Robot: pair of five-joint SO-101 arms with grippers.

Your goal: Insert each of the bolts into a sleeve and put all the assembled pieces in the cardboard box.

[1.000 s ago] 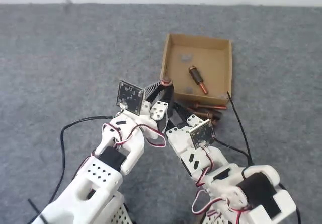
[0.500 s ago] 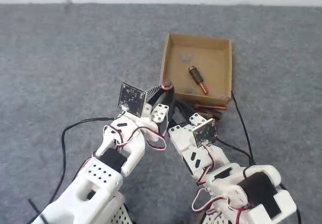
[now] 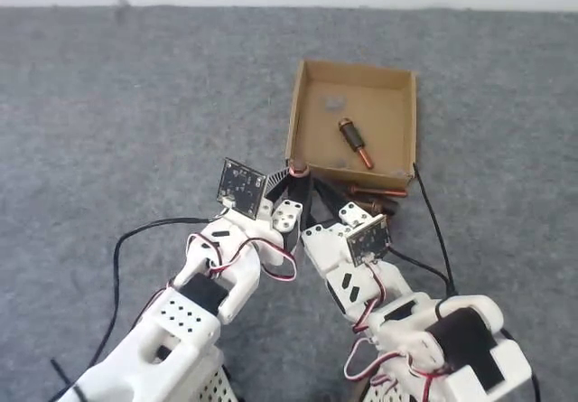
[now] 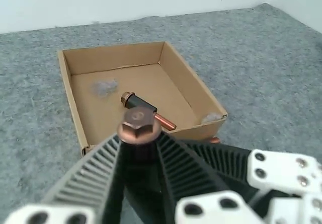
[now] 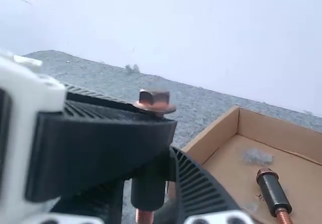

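Left gripper (image 3: 295, 178) is clamped on a bolt (image 4: 139, 125), copper head up, just short of the near corner of the box (image 3: 354, 70). From the right wrist view the bolt looks to be through its black sleeve (image 5: 148, 186), its tip poking out below. Right gripper (image 3: 327, 205) sits close against it; whether it grips I cannot tell. Just beyond, loose pieces (image 3: 376, 191) lie on the carpet (image 3: 135, 104) beside the box's near wall; sleeved or not, I cannot say. Farther on, the box holds one finished piece (image 3: 354, 143). My reckoning: one boxed, one about ready to drop in, the loose ones left.
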